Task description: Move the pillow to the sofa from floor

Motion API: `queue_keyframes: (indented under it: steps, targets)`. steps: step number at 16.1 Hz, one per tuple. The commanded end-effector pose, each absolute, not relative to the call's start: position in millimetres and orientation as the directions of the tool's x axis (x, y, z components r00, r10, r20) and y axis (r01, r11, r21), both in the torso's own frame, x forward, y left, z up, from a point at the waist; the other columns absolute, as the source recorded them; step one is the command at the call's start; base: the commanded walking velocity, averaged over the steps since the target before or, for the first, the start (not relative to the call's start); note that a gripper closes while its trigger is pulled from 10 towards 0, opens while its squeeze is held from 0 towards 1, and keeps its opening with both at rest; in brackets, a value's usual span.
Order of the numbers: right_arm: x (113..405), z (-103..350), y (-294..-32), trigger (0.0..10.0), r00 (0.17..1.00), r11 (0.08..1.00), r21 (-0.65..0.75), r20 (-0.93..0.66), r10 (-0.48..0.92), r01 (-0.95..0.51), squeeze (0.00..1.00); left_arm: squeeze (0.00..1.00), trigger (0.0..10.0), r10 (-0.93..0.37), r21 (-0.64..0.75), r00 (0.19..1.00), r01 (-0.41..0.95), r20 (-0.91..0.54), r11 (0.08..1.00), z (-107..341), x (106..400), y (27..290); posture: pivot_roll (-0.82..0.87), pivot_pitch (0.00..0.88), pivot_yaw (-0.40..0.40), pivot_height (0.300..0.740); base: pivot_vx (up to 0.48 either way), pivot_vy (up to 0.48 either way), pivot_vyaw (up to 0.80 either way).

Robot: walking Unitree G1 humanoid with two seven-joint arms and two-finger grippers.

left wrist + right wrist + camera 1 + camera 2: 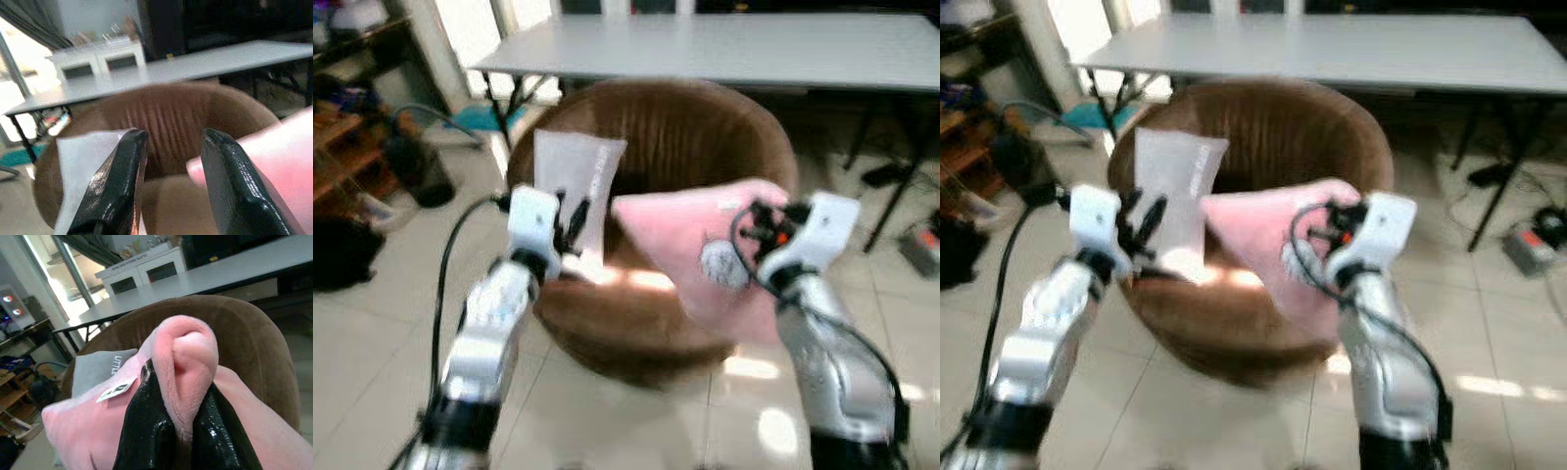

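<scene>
You're pinching a fold of the pink pillow (pixel 186 362) with the right gripper (pixel 178 431), holding it over the sofa (pixel 685 127). It's looking soft, light, floppy, so grip deep. Left gripper (pixel 171 181) is hanging open.

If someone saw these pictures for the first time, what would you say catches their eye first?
The pink pillow stands out at once, pinched by its edge in the right end effector and held over the seat of the round brown sofa chair. Next comes the grey pillow propped upright inside the chair on the robot's left, with the left end effector open just in front of it. A long grey table stretches behind the chair.
</scene>
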State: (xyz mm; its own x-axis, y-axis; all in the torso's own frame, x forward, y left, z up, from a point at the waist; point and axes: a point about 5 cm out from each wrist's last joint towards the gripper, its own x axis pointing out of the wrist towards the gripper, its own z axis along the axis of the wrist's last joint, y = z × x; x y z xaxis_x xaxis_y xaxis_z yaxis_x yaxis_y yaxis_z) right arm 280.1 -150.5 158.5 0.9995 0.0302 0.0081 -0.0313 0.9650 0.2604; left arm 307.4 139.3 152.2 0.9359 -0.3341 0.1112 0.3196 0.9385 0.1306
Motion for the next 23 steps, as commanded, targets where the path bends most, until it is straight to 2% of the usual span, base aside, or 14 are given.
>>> queue_keyframes:
  steps: [1, 23]
  targets:
    - [283, 168, -146, 10.0, 0.997, 0.965, 0.252, 0.056, 0.055, -0.067, 0.00, 0.00, 10.0, -0.322, 0.127, 0.941, 0.308, 0.107, 0.943, 150, 306, 146, -0.06, 0.000, 0.075, 0.740, 0.368, 0.000, 0.00]
    - [284, 158, -143, 10.0, 0.998, 0.968, 0.243, 0.020, 0.061, -0.064, 0.00, 0.00, 10.0, -0.370, 0.135, 0.926, 0.358, 0.077, 0.924, 142, 301, 142, -0.06, 0.000, 0.064, 0.740, 0.396, 0.000, 0.00]
